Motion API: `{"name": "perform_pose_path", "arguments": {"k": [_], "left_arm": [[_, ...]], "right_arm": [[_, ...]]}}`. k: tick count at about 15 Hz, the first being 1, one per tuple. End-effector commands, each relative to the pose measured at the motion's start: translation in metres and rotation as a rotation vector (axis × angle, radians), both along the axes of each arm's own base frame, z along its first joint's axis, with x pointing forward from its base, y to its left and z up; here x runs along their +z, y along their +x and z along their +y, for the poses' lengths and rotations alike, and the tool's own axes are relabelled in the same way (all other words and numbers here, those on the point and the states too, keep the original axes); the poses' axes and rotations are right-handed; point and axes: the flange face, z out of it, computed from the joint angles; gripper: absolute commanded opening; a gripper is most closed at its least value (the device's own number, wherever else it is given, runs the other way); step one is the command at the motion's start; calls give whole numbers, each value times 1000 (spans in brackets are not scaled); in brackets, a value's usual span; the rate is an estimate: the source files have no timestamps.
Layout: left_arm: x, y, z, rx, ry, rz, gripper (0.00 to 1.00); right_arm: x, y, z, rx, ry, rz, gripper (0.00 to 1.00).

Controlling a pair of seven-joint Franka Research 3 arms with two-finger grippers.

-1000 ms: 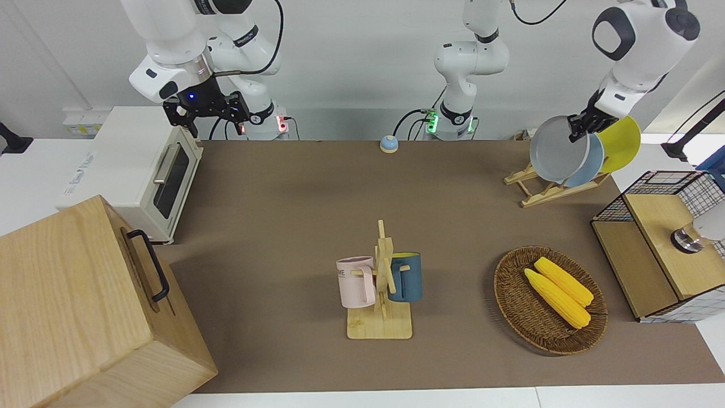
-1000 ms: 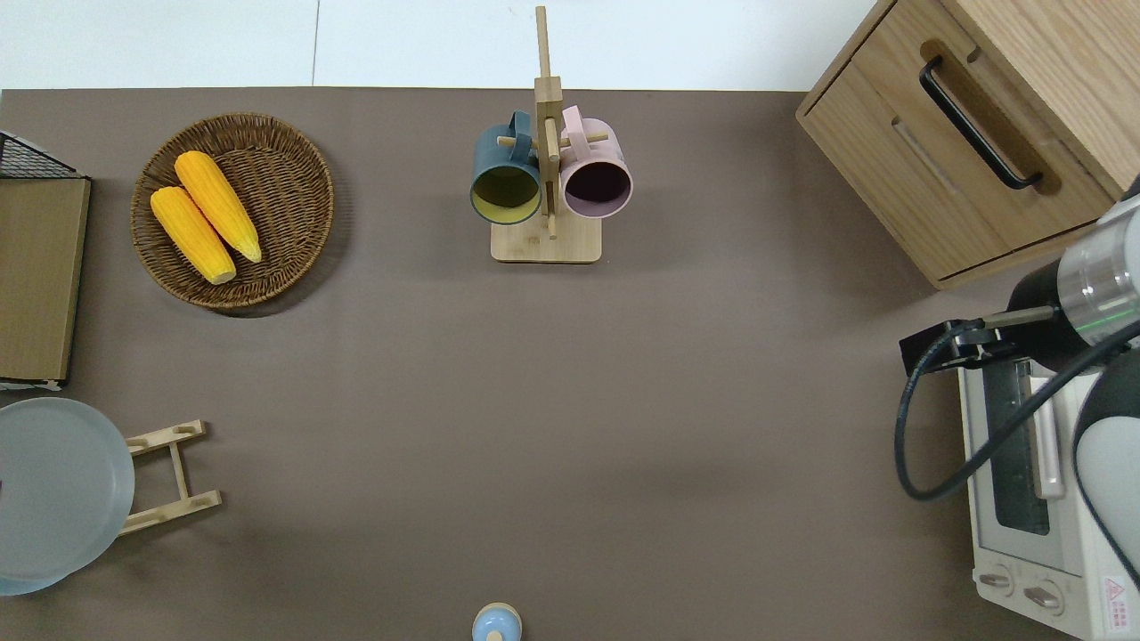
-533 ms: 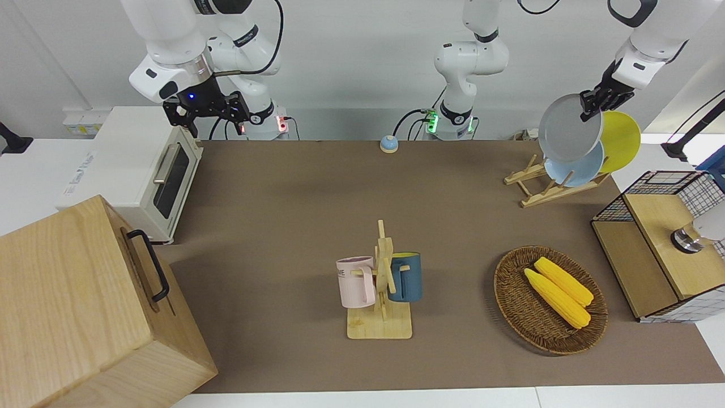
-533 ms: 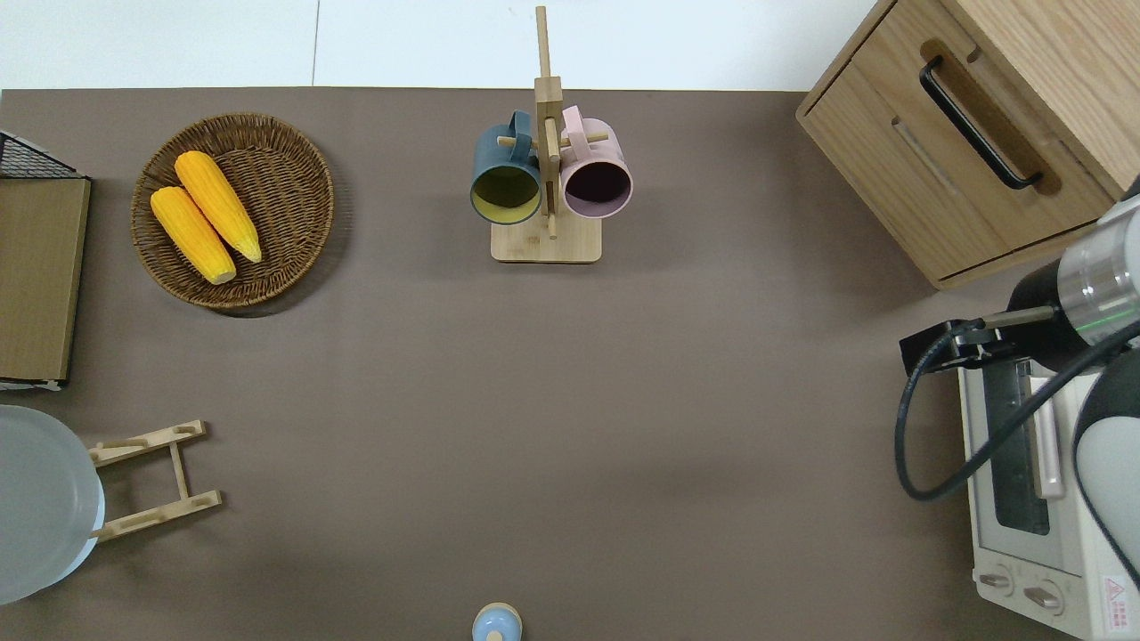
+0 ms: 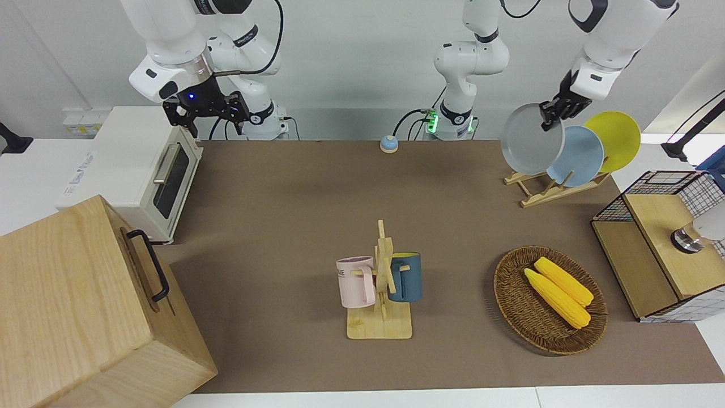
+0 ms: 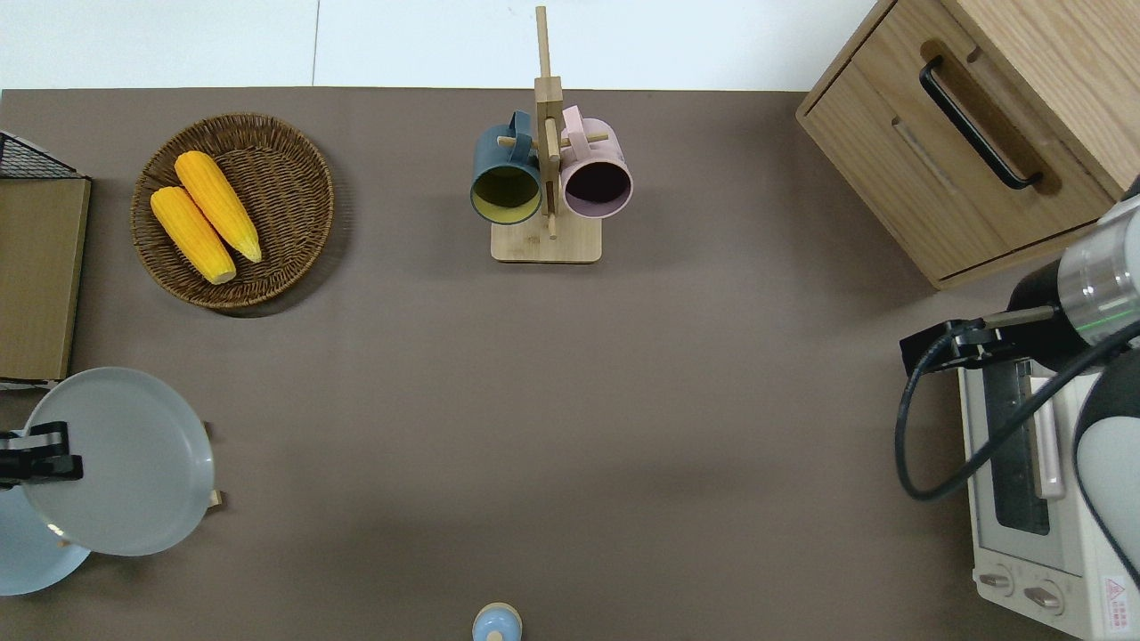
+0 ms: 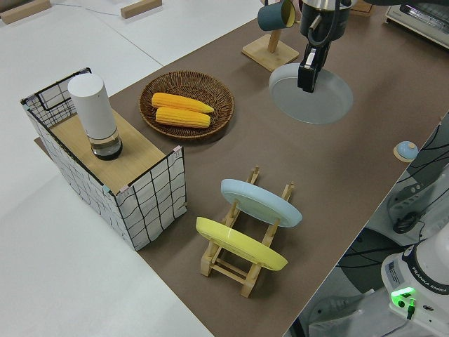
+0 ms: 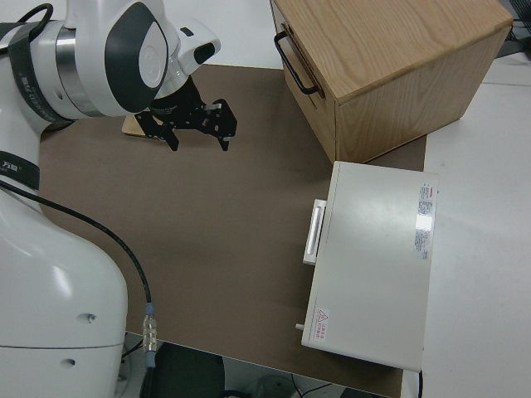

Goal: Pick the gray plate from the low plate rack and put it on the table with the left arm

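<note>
My left gripper (image 5: 552, 111) is shut on the rim of the gray plate (image 5: 531, 148) and holds it tilted in the air. In the overhead view the left gripper (image 6: 37, 454) and gray plate (image 6: 125, 463) are over the low plate rack's end toward the table's middle. The low plate rack (image 5: 545, 191) stands on the brown table (image 5: 283, 198) and holds a light blue plate (image 5: 580, 156) and a yellow plate (image 5: 616, 139). The left side view shows the gray plate (image 7: 316, 95) in the air, clear of the rack (image 7: 231, 265). The right arm, with its gripper (image 8: 197, 133) open, is parked.
A wooden mug stand (image 5: 384, 289) with a pink and a blue mug stands mid-table. A wicker basket (image 5: 518, 306) holds two corn cobs. A wire-sided shelf (image 5: 657, 249) sits at the left arm's end. A toaster oven (image 5: 136, 170) and wooden cabinet (image 5: 73, 306) sit at the right arm's end.
The left gripper has lifted the gray plate up out of the rack, then carried it toward the table's middle. The right arm has not moved.
</note>
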Motion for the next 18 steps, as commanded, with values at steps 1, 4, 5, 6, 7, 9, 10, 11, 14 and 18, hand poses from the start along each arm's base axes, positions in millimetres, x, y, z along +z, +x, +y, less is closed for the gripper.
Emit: {"name": "perform_pose_path", "arguments": {"k": [1,4,5,6,7,9,10,11,14,18], "left_arm": [[-13,9,-49,36,-36,35,41],[-16,7,-82,31,-28,47,43],[-17,7,-86,32,-54,49,43],[-21,8,-94,20,-66,61,43],[-24,7,-98,14,-66,66,41],[-37,10,-103,7,-68,70,41],[-48,12,-109,-1,-71,72,41],[-58,13,-111,1,-80,70,41],[-93,16,-120,-1,-87,61,43],[-124,21,-123,5,-85,55,43]], "right_arm": [[4,-2,-2,-14,-8,0,983],[4,-2,-2,-14,-8,0,983],[4,-2,-2,-14,-8,0,983],[4,-2,-2,-14,-8,0,983],[4,-2,-2,-14,-8,0,983],[4,-2,-2,-14,-8,0,983],[3,-2,-2,-14,-8,2,983],[4,-2,-2,-14,-7,0,983],[4,-2,-2,-14,-9,-1,983],[3,-2,-2,-14,-8,2,983]]}}
